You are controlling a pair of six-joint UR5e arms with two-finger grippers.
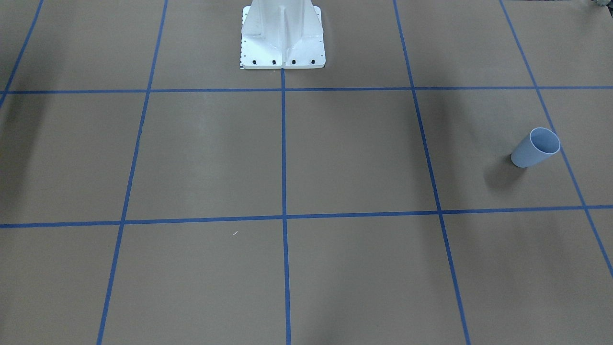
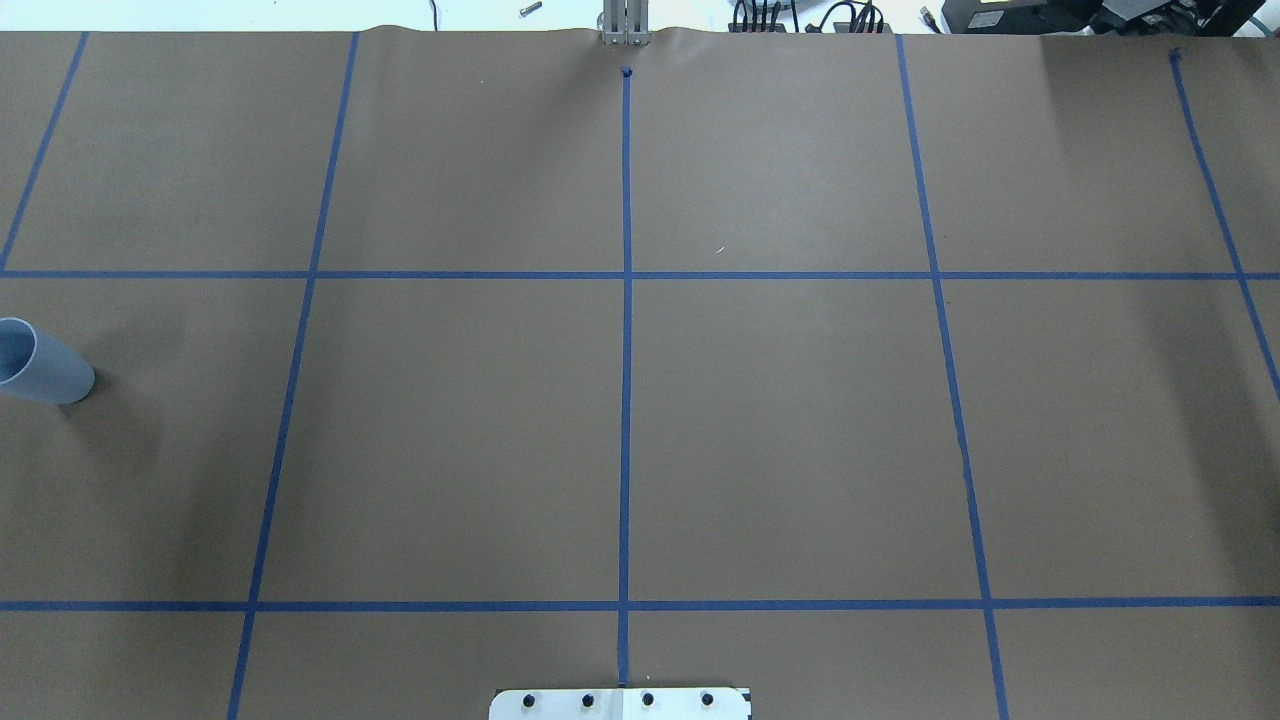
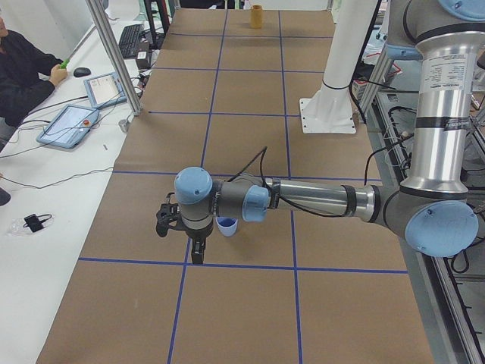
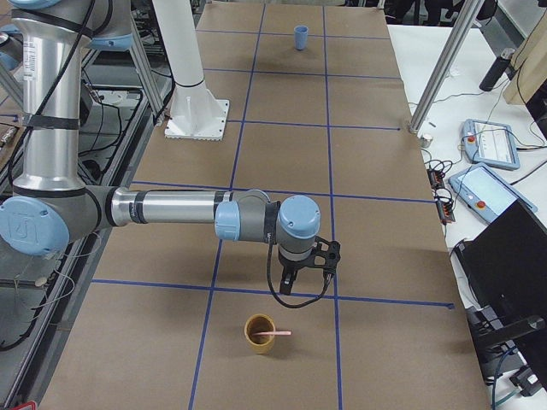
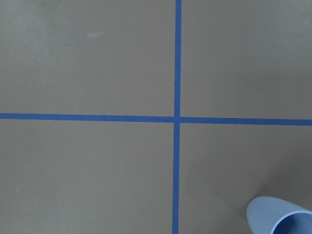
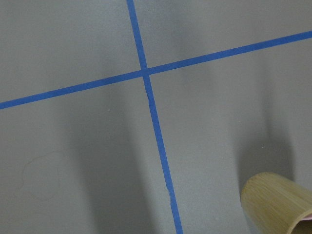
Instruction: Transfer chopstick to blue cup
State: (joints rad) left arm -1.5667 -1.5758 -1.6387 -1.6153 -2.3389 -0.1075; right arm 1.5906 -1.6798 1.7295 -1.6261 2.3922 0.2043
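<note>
The blue cup (image 1: pixel 536 147) stands upright on the brown table at my left end; it also shows in the overhead view (image 2: pixel 40 362) and at the bottom right of the left wrist view (image 5: pixel 280 217). My left gripper (image 3: pixel 198 255) hangs just beside it, above the table. A pale pink chopstick (image 4: pixel 275 332) pokes out of a bamboo cup (image 4: pixel 261 333) at my right end. My right gripper (image 4: pixel 286 280) hangs a little beyond that cup. Both grippers show only in the side views, so I cannot tell whether they are open or shut.
The white robot base (image 1: pixel 282 38) stands at the table's middle edge. Blue tape lines (image 2: pixel 626 300) divide the brown table into squares. Operators' tablets (image 3: pixel 72 125) and a post (image 3: pixel 114 57) stand along the far edge.
</note>
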